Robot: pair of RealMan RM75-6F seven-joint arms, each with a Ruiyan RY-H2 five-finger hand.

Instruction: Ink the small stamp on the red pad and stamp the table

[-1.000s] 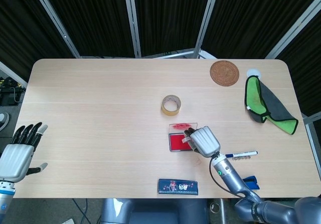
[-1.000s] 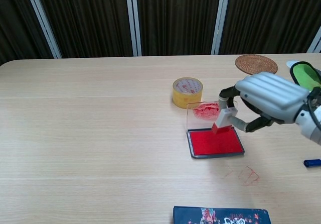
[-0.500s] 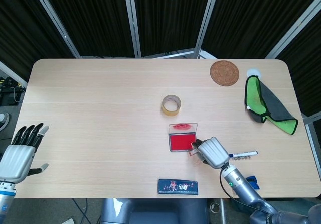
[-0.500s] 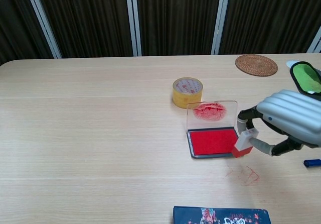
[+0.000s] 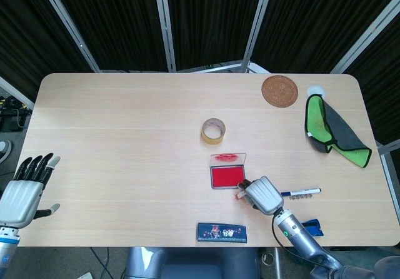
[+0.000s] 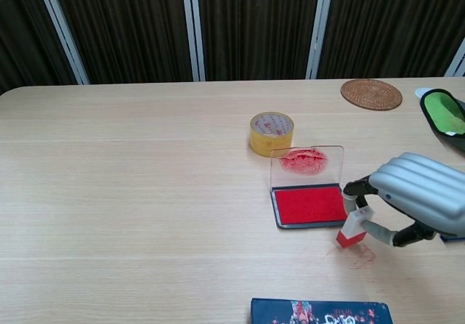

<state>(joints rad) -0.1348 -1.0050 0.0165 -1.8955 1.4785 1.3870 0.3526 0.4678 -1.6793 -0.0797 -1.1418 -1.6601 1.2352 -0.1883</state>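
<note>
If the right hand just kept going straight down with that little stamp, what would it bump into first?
Most likely the bare table. The right hand holds the small stamp red end down, beside the red pad, over faint red marks. How much gap remains is unclear.

No words or numbers can be read anywhere. The dark flat box (image 6: 321, 312) at the table's front edge, just in front of the red ink pad (image 6: 311, 205), has a picture and tiny print, but it is too small and blurry to read.
</note>
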